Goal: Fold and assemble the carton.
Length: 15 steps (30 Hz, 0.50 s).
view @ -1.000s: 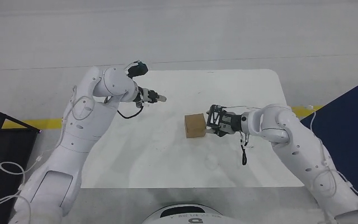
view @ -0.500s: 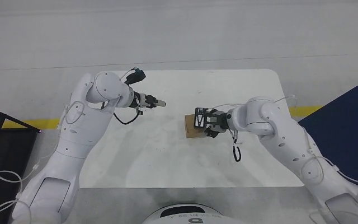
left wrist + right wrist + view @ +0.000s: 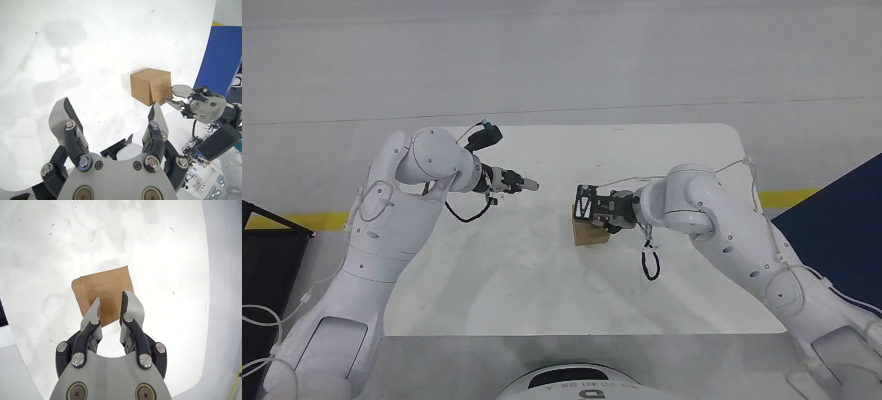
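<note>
Carton point(image 3: 589, 234): a closed brown cube is seen standing on the white table point(image 3: 542, 290), near its middle; a flap point(image 3: 76, 284) with a rounded corner is seen along one top edge.
Right claw point(image 3: 111, 302): it is placed over the top of the carton; the fingers are set a narrow gap apart and nothing is gripped between them; the tips are seen right at the carton's upper part; whether the cardboard is touched cannot be told.
Left claw point(image 3: 110, 106): it is held above the table, well apart from the carton, on the left arm's side; the fingers are spread wide and nothing is held; the claw is pointed towards the carton.
Table: its corners are rounded; the surface is marked with small dark specks.
</note>
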{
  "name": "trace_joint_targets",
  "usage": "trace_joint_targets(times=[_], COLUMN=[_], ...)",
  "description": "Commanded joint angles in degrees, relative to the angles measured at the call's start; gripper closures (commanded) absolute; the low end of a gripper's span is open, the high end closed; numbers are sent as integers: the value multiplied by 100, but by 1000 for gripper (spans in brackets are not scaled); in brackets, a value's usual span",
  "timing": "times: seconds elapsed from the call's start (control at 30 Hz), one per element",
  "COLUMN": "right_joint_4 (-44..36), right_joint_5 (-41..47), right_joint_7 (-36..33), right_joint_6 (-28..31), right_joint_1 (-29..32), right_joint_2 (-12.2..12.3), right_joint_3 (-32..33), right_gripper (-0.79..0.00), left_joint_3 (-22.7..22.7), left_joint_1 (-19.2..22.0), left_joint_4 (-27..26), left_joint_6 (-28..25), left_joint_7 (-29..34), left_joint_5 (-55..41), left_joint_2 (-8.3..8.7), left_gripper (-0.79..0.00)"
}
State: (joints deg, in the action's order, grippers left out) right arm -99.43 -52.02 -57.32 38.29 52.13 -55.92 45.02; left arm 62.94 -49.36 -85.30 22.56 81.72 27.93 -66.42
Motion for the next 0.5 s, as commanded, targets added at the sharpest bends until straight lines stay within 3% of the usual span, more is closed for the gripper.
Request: trace_joint_targets(times=[0.0, 0.27, 0.47], right_joint_4=[-46, -131, -64], right_joint_5=[16, 104, -79], right_joint_7=[57, 304, 84], right_joint_6=[85, 549, 81], right_joint_1=[19, 150, 124], right_joint_2=[4, 64, 32], right_joint_3=[-3, 87, -11], right_gripper=[-603, -640, -585], left_joint_3=[0, 0, 0], left_joint_1=[0, 0, 0], left_joint_4=[0, 0, 0], left_joint_6=[0, 0, 0], left_joint_7=[0, 0, 0], left_joint_5=[0, 0, 0], left_joint_2=[0, 0, 0], left_gripper=[-785, -785, -785])
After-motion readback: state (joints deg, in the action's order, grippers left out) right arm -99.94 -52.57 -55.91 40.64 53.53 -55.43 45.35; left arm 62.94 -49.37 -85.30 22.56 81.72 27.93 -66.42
